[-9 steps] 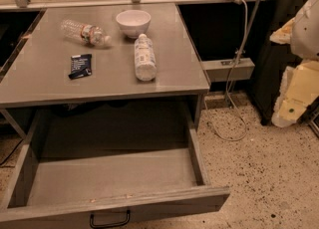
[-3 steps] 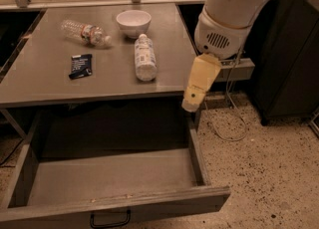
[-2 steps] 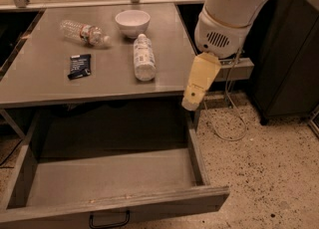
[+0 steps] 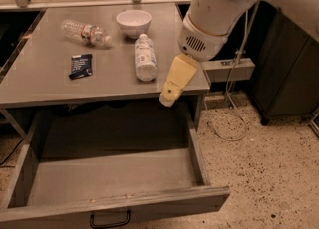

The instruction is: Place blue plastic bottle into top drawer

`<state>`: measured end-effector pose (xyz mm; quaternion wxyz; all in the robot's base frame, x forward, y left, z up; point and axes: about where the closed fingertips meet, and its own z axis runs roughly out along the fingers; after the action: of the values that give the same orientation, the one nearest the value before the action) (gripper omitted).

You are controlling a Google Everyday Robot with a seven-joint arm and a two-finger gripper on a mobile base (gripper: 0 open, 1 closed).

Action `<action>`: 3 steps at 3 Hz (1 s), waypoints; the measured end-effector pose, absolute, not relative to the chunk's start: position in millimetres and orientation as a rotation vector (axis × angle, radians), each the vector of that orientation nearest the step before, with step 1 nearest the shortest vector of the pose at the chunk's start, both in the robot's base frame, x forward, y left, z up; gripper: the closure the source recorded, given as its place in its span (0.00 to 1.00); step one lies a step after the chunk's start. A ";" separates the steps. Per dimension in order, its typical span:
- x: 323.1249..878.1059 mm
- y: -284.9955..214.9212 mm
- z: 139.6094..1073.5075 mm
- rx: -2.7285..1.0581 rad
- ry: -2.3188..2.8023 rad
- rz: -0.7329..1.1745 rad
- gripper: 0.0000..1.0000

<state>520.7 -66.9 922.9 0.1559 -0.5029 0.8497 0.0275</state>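
Note:
The blue plastic bottle (image 4: pixel 144 57) lies on its side on the grey table (image 4: pixel 45 81), right of centre, with its white cap pointing at the bowl. The top drawer (image 4: pixel 149 207) is pulled wide open below the table and is empty; its black handle (image 4: pixel 109 219) shows at the front. My gripper (image 4: pixel 169 93), cream-coloured below the white arm (image 4: pixel 214 19), hangs over the table's front right corner. It is to the right of the bottle and a little nearer, apart from it, and holds nothing that shows.
A white bowl (image 4: pixel 133 22) stands behind the bottle. A clear crinkled bottle with a red-and-white label (image 4: pixel 85 31) lies at the back left. A dark packet (image 4: pixel 80 66) lies left of centre. A grey box with cables (image 4: pixel 229 68) and a dark cabinet (image 4: pixel 286 73) are to the right.
The arm swung in from the far right. Over the last second the gripper has shifted left, closer to the bottle. The objects and the drawer have not moved.

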 end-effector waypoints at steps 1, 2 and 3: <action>552.7 -63.4 920.0 -1.329 2.495 0.134 0.00; 577.9 -62.9 921.1 -1.269 2.532 0.175 0.00; 580.5 -62.7 924.0 -1.263 2.525 0.176 0.00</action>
<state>580.5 -62.7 924.0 0.1557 -0.4410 0.8817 0.0614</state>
